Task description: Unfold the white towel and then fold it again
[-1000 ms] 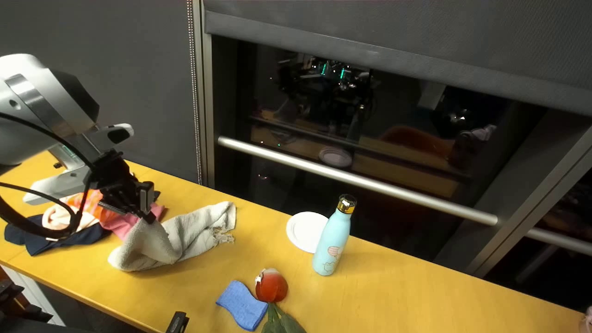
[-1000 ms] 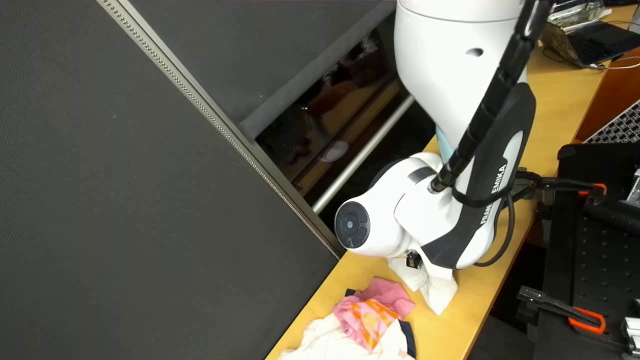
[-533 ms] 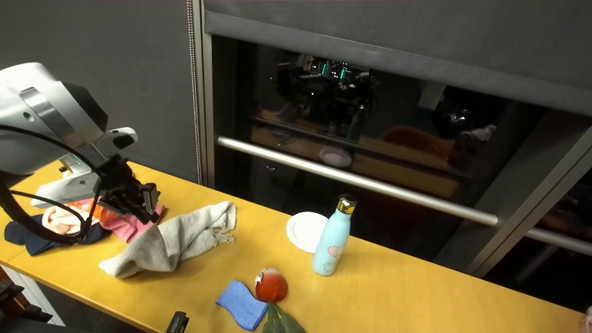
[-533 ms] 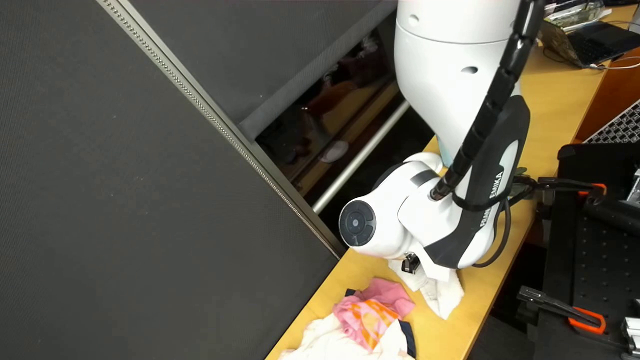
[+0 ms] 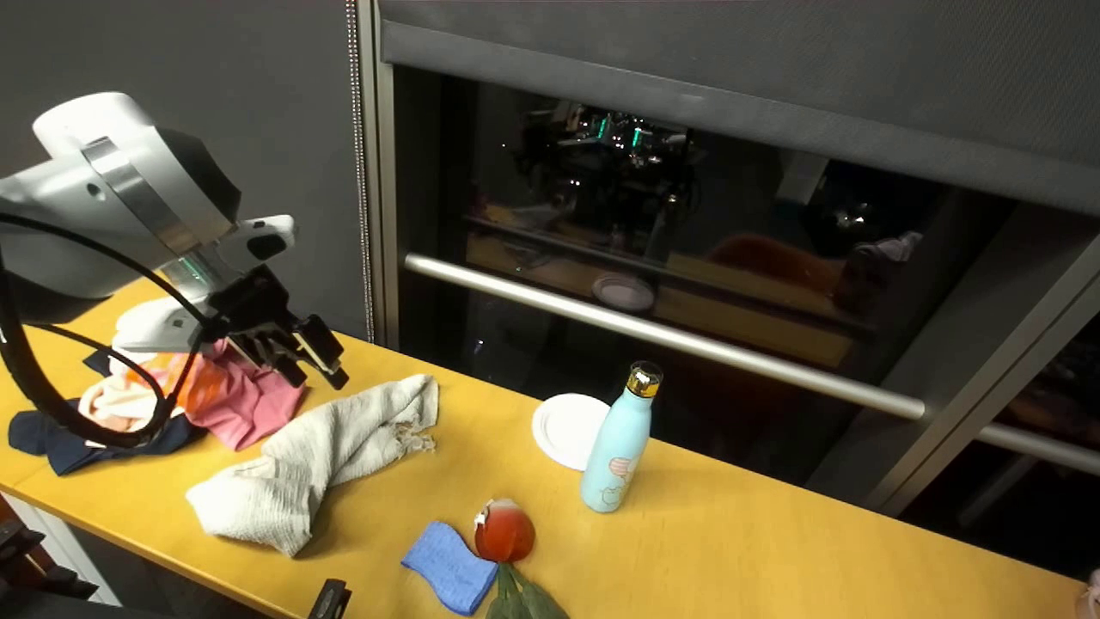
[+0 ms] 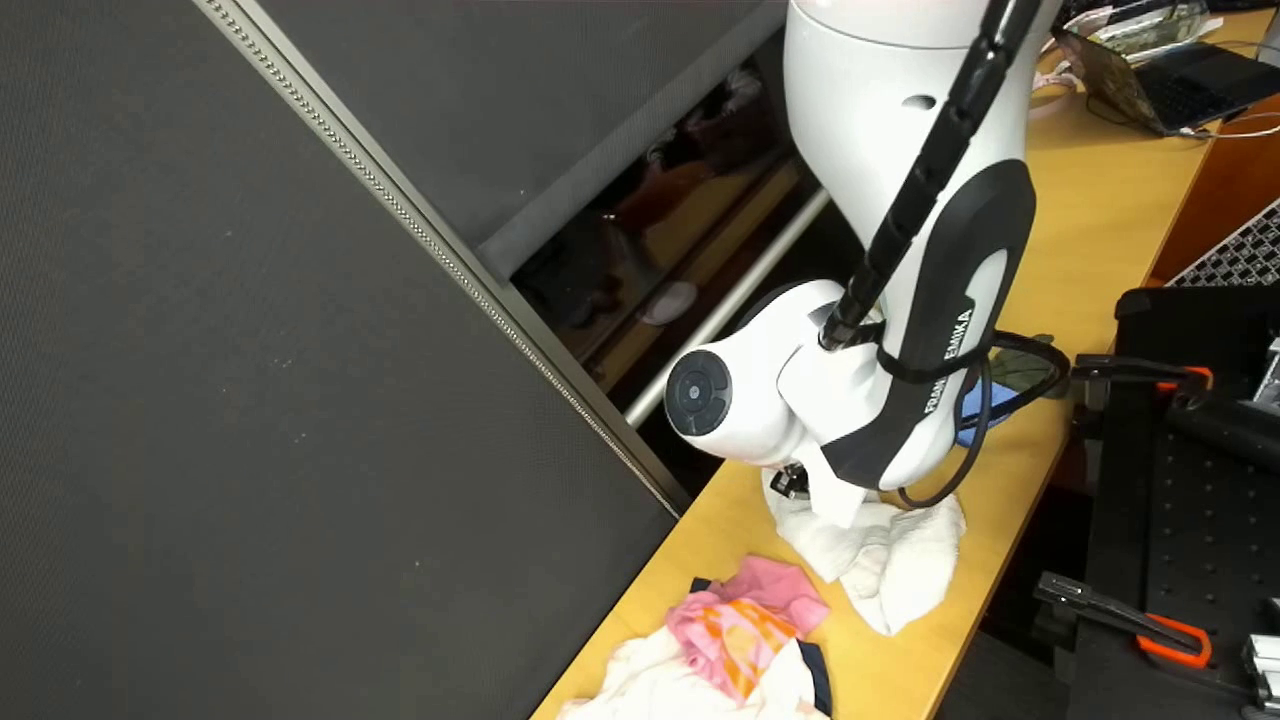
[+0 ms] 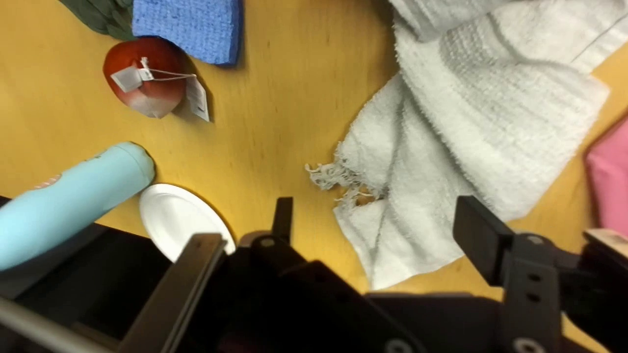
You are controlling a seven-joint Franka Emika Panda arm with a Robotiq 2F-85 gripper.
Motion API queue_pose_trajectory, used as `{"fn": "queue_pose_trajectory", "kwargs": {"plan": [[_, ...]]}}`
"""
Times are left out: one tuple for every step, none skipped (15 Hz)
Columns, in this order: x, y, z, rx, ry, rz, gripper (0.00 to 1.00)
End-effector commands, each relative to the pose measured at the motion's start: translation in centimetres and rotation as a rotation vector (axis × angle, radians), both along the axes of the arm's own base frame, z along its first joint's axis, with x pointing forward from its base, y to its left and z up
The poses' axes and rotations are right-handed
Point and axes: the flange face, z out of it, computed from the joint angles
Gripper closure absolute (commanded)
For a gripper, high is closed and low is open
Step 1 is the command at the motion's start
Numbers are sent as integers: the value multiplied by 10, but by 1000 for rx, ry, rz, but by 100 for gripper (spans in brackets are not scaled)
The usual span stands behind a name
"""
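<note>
Grey blinds [image 5: 756, 77] hang above a dark window [image 5: 687, 223], and along it stretches a yellow wooden table [image 5: 756, 550]. Among the containers, we see a light blue bottle [image 5: 619, 451] standing upright with a shiny gold cap [image 5: 644, 379] on; its contents are hidden from us. A white plate [image 5: 563, 430] lies just beside it, and we cannot tell whether the two touch. The white towel [image 5: 314, 451] lies rumpled on the table, partly doubled over itself, just beside a heap of clothes [image 6: 745, 640] in pink, orange, cream and dark blue. In the wrist view we find the gripper [image 7: 377, 220] wide, its fingers [image 7: 483, 240] well apart, with part of the towel on the table showing in the gap. That view gives us more plainly than any other the string and tags [image 7: 197, 97] on the red round object [image 7: 147, 86], which sits just beside a small blue piece [image 7: 189, 29], sponge or cloth. Only in an exterior view do we see the open laptop [image 6: 1175, 90] at the far end of the table and the maker's lettering [image 6: 957, 335] along the white robot arm [image 6: 845, 400].
</note>
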Motion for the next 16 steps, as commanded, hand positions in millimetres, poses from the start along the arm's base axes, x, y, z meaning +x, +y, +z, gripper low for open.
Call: {"fn": "queue_pose_trajectory", "kwargs": {"plan": [[17, -23, -38, -4, -98, -174, 0], [17, -28, -51, -8, -104, -219, 0], [15, -30, -62, -6, -118, -249, 0], [14, -35, -73, -7, -129, -283, 0], [12, -37, -85, 5, -139, -304, 0], [12, -38, -97, 22, -161, -328, 0], [14, -36, -105, 39, -189, -357, 0], [20, -35, -113, 54, -224, -382, 0], [23, -34, -116, 63, -246, -398, 0], [27, -32, -118, 74, -270, -421, 0], [30, -33, -121, 73, -287, -436, 0], [32, -35, -127, 66, -296, -445, 0], [34, -37, -131, 57, -308, -454, 0], [33, -36, -132, 50, -314, -464, 0], [34, -37, -133, 43, -322, -469, 0], [33, -36, -135, 37, -328, -473, 0]]}}
